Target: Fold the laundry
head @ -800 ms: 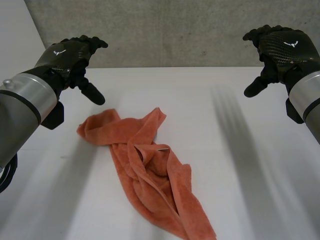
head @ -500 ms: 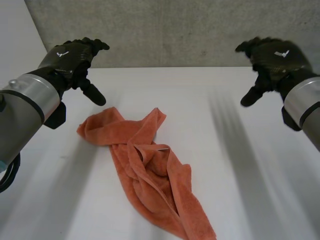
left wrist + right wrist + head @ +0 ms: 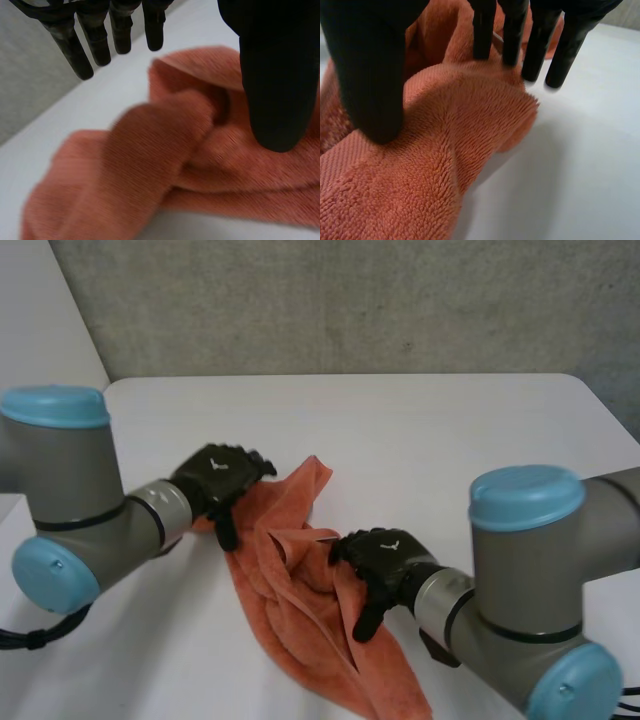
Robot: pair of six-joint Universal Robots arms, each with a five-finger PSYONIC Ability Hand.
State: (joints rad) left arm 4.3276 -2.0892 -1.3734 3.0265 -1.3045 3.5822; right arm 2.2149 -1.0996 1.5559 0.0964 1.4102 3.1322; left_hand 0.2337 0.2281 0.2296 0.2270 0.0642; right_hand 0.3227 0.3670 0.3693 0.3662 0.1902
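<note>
Crumpled towel on the table; left hand at its far end, right hand at its middle edge, both unclenched, thumb and fingers straddling folds, apparently placed to pinch and spread it.

A crumpled orange towel lies on the white table, with the left hand at its ten o'clock end and the right hand at three o'clock.

Orange terry towel: crumpled, twisted lengthwise, lying on white table.
</note>
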